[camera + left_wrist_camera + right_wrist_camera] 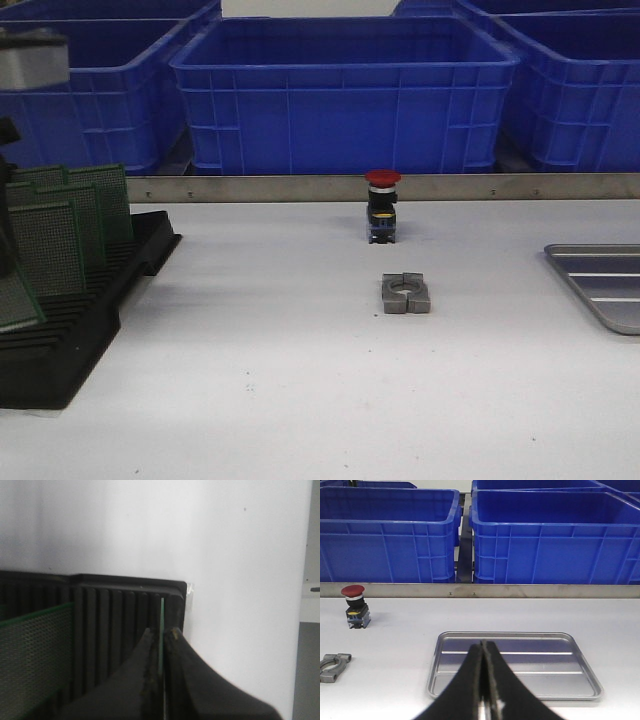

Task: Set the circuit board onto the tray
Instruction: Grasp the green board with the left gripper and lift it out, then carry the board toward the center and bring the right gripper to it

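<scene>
Front view first: we see a white table (pixel 300 400) with a black slotted rack (pixel 70 330) at its left edge, several green circuit boards (pixel 60 235) standing upright in its slots. Near the table's middle a red push button (pixel 382 205) stands upright, and just in front of it, apart from it, lies a small grey metal clamp (pixel 405 293). At the right edge only a corner of the tray (pixel 600 285) shows, flat on the table and well apart from the rack. Blue bins (pixel 345 95) line the back behind a metal strip (pixel 330 188).

In the left wrist view, we see our left gripper (pixel 162 647) over the end of the rack (pixel 125 605), its two dark fingers (pixel 145 680) drawn nearly together on the thin green edge of a circuit board (pixel 162 625) that is held tilted above the last slots by the rack's corner. The board's lower part appears clear of the slots. Another board with a mesh face (pixel 35 660) stands further along the rack.

In the right wrist view, our right gripper (pixel 484 680) has its fingers pressed together with nothing between them, hanging above the near rim of the tray (pixel 515 662). The tray's floor shows pale ribs and holds nothing. The button (pixel 354 605) and clamp (pixel 334 666) lie off to one side of it.
</scene>
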`<state>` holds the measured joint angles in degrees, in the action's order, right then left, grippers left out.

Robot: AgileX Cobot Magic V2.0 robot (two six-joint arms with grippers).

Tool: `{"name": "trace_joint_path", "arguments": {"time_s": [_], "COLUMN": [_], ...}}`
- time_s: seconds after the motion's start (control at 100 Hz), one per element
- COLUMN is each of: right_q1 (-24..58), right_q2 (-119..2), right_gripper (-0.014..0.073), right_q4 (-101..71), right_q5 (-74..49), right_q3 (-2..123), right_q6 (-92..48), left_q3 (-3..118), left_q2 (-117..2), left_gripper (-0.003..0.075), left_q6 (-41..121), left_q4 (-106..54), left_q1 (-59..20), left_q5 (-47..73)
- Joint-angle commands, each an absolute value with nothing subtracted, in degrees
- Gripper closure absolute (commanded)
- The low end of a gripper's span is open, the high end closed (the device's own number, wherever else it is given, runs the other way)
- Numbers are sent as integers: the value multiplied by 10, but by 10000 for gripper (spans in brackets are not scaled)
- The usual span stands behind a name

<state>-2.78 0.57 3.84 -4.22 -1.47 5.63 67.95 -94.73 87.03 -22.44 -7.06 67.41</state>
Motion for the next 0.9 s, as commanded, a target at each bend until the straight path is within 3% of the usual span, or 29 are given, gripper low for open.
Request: {"name": "trace_joint_path", "arguments": {"time_s": [0.0, 0.26, 0.39, 0.89], "right_q1": [-30, -30, -30, -30], "right_q2": [18, 18, 18, 18], "right_gripper": [654, 654, 654, 654], "right_q4": [37, 37, 37, 37], "right_q5": [6, 6, 6, 6], "right_q3": [-15, -15, -15, -15], "right_q6": [53, 53, 53, 53], "left_q3": [727, 746, 746, 746], "left_q2": [-924, -927, -928, -928], "left_gripper": [741, 741, 741, 741], "left_q6": [863, 857, 857, 857], "left_q4": [-282, -551, -652, -661], "left_q1": [-76, -80, -120, -293], "left_q5": [738, 738, 737, 700]}}
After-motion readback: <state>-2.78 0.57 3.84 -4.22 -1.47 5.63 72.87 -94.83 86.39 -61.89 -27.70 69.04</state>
